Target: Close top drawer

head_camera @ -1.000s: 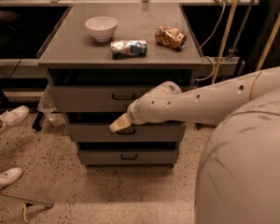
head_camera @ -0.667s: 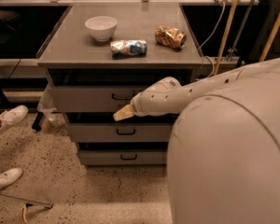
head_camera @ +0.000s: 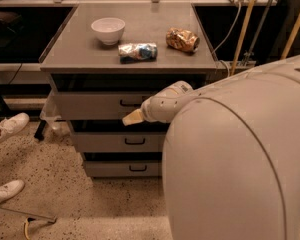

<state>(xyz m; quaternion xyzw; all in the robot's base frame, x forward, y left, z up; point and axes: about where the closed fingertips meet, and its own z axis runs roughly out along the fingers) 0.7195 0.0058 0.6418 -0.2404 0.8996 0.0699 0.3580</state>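
The top drawer [head_camera: 90,105] is the uppermost of three grey drawers in the cabinet. It has a flat grey front and a small black handle [head_camera: 130,103], and it stands out a little, with a dark gap above it. My gripper [head_camera: 132,118] is at the end of the white arm [head_camera: 165,104]. It sits at the lower edge of the top drawer's front, just below the handle.
On the cabinet top [head_camera: 80,59] are a white bowl [head_camera: 108,30], a crushed can [head_camera: 137,51] and a crumpled brown bag [head_camera: 182,39]. Two lower drawers [head_camera: 117,141] [head_camera: 121,169] sit beneath. White shoes [head_camera: 9,127] [head_camera: 5,191] are on the floor at left. My body [head_camera: 240,164] fills the right foreground.
My gripper has moved at the same height towards the top drawer's front. My body now fills more of the right side of the view.
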